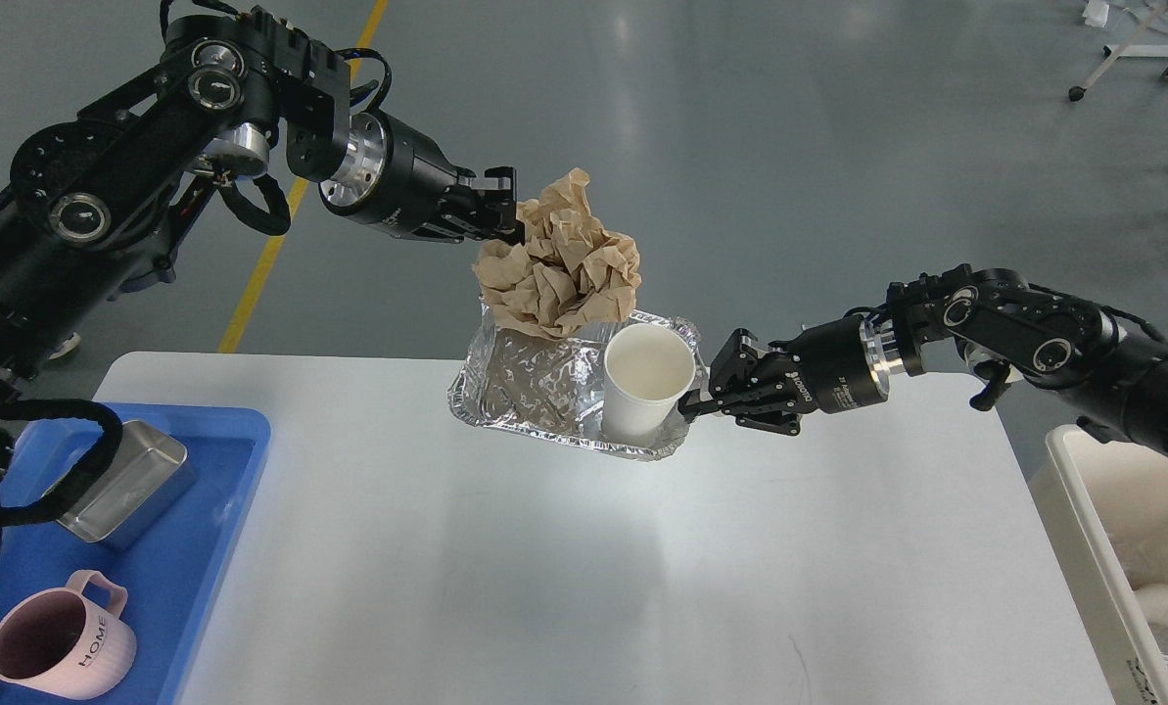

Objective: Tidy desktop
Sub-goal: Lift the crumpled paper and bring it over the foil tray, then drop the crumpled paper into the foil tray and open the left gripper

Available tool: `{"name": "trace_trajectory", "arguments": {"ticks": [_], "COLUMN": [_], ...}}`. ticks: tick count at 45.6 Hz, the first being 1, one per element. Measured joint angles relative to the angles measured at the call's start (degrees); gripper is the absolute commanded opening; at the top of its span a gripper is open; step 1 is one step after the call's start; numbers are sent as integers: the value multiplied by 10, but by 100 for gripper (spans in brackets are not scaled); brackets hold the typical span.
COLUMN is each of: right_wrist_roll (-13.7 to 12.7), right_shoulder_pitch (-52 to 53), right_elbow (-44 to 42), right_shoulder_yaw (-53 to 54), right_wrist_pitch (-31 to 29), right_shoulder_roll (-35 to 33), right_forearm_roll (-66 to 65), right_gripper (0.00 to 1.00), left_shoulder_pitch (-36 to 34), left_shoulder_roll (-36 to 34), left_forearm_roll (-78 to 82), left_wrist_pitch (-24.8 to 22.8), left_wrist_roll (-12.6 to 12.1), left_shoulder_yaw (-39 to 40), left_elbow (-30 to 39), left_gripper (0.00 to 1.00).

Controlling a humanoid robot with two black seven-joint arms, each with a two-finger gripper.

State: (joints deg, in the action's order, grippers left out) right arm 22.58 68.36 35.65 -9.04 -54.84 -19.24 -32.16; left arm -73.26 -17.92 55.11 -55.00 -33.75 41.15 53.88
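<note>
two hands, left hand (pixel 507 211) gripping crumpled paper (pixel 559 269), right hand (pixel 693 403) seemingly pinching foil tray (pixel 535 387)

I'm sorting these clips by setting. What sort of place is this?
Probably a robotics lab or test hall rather than a home or office: a bare grey floor with a yellow line, a plain white desktop, and wheeled stand legs at the far right.
</note>
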Motion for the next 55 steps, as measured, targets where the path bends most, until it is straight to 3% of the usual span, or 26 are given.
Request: {"name": "trace_trajectory", "arguments": {"ticks": [22, 23, 26, 29, 33, 55], "right_wrist_roll": [0, 0, 0, 0, 0, 0], "right_shoulder_pitch": [1, 1, 2, 2, 2, 5], "right_elbow": [-2, -2, -1, 0, 0, 4], "right_shoulder_yaw": [1, 1, 1, 1, 1, 2], "right_wrist_pitch": [1, 1, 1, 1, 1, 1], "right_shoulder_roll": [1, 1, 0, 0, 0, -6], "right_forearm_roll": [1, 1, 1, 1, 1, 2], "right_gripper": [0, 0, 0, 0, 0, 0], "left_shoulder_pitch": [12, 12, 9, 7, 6, 6], "left_shoulder_roll": [-12, -11, -7, -6, -5, -3], "left_forearm_roll": [0, 0, 0, 0, 0, -22], "left_wrist_pitch": [0, 0, 0, 0, 0, 0], "left_wrist_roll": [-4, -4, -6, -5, -4, -7], "left_shoulder_yaw": [-2, -2, -3, -3, -2, 0], "left_elbow": [2, 2, 3, 2, 0, -1], "left_gripper": [8, 11, 45, 62, 100, 99]}}
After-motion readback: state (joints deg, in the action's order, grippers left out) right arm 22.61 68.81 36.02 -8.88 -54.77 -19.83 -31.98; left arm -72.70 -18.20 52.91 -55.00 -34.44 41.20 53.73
